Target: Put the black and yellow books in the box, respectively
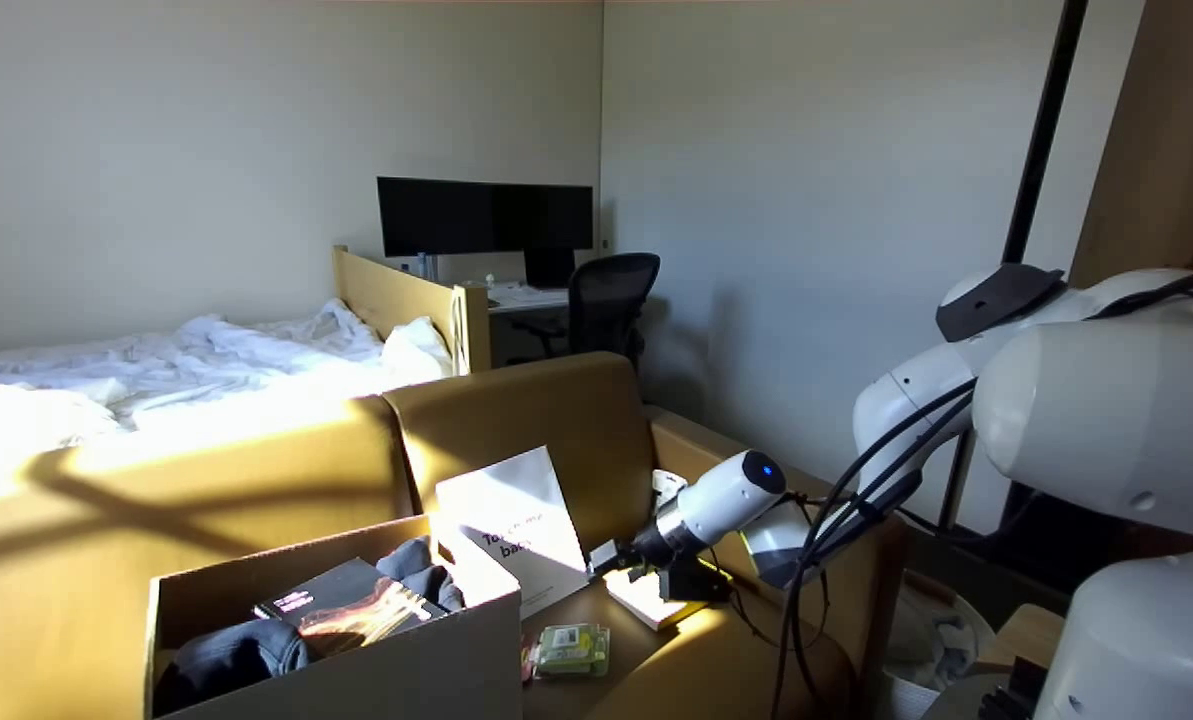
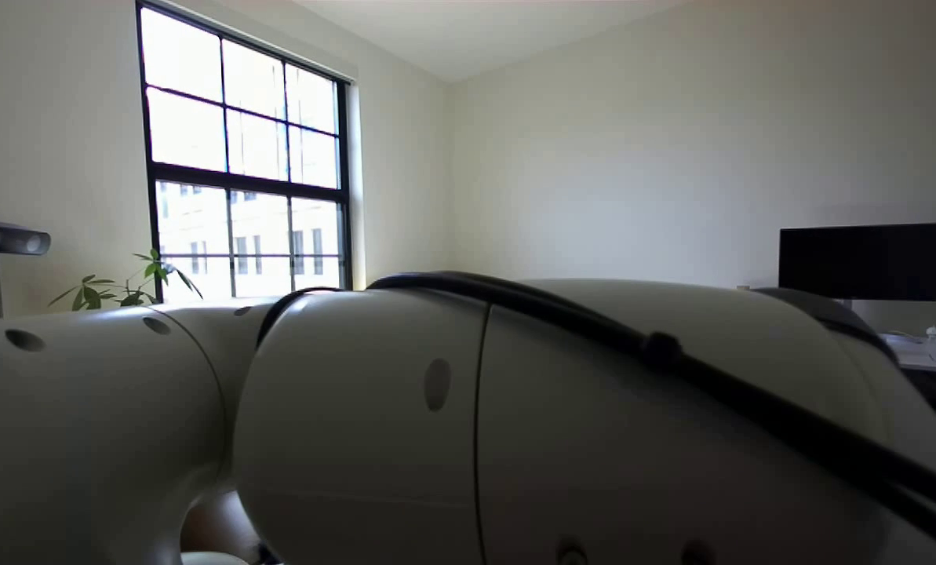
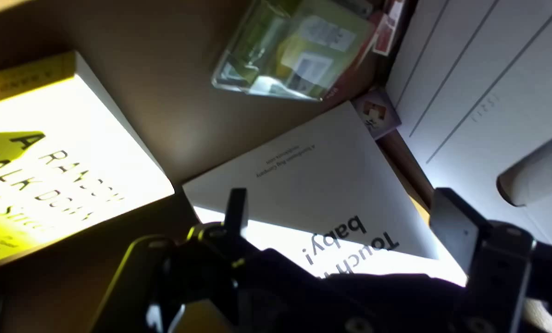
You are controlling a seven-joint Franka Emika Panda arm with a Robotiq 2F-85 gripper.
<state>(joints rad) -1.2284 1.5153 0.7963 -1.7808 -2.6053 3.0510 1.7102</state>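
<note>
Pincer [image 3: 341, 210] gapes empty, likely meant to take the yellow book [image 3: 53, 166] near it on the sofa [image 1: 696, 660]; the black book [image 1: 351, 605] sits in the box [image 1: 431, 660] (tilted, seemingly because dark cloth [image 1: 231, 658] props it).

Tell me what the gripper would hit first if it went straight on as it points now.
Probably the white panel lettered "baby!": in the wrist view it shows between the jaws of the open gripper, though the depth between them is unclear.
</note>
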